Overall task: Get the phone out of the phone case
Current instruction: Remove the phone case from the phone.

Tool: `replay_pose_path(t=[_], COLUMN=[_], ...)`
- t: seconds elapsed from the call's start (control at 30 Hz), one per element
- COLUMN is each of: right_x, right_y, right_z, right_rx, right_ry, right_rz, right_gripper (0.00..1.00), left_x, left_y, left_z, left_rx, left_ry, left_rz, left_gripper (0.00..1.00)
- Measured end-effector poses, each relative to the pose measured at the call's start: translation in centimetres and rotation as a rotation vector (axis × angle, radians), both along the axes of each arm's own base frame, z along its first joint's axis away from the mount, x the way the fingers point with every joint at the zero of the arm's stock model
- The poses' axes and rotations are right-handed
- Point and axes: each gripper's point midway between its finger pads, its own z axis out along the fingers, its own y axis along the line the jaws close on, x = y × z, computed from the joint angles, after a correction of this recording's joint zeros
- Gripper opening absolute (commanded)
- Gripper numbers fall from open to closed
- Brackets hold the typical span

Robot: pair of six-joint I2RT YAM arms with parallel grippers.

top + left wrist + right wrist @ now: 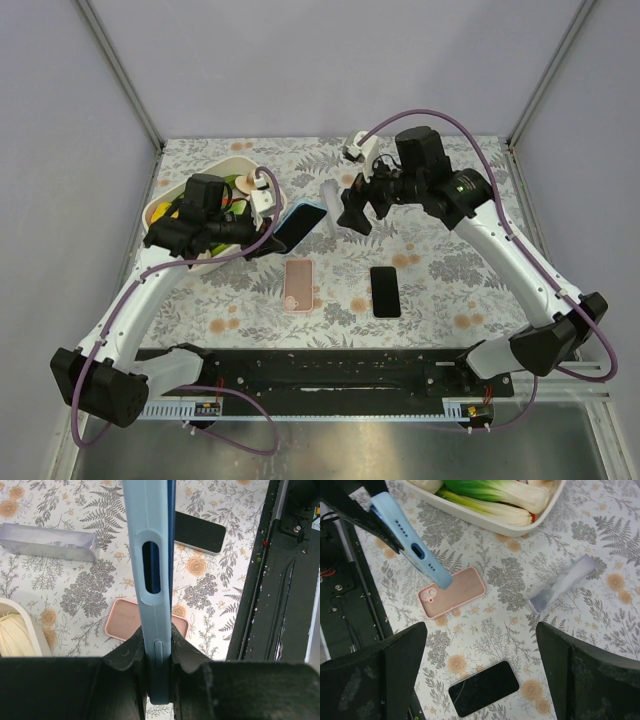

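Phone case [152, 555]: light-blue silicone, clenched edgewise in left pincer [159, 640].
Right pincer [480, 630]: released, 3 o'clock of case.
Risk: push twists it loose.

The surface [490, 630] is showing a white ground printed with grey ferns and orange blooms. The phone case [152, 580] is showing pale blue, the second case [452, 592] pink, the loose phone [482, 689] black, the tub [495, 526] white.

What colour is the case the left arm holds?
Light blue case, best in right wrist view.
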Motion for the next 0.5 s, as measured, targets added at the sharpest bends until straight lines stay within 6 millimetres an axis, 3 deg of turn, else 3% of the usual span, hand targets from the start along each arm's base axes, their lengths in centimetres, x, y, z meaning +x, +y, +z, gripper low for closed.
replay_pose_path(t=[0.3, 0.5], right_x=[-3.4, -4.5], right_y=[0.8, 1.9], right_z=[0.5, -0.6], right_rx=[0.038, 0.058], right_ry=[-0.035, -0.005], right_rz=[0.187, 0.302], right_gripper=[0.95, 0.82], left_x=[-1.9, -3.4], left_y=[-0.4, -1.1], left_z=[-0.3, -0.5], left_rx=[-0.007, -0.016], left_ry=[0.007, 0.0], left_rz=[-0.103, -0.176], left_gripper=[0.0, 0.0])
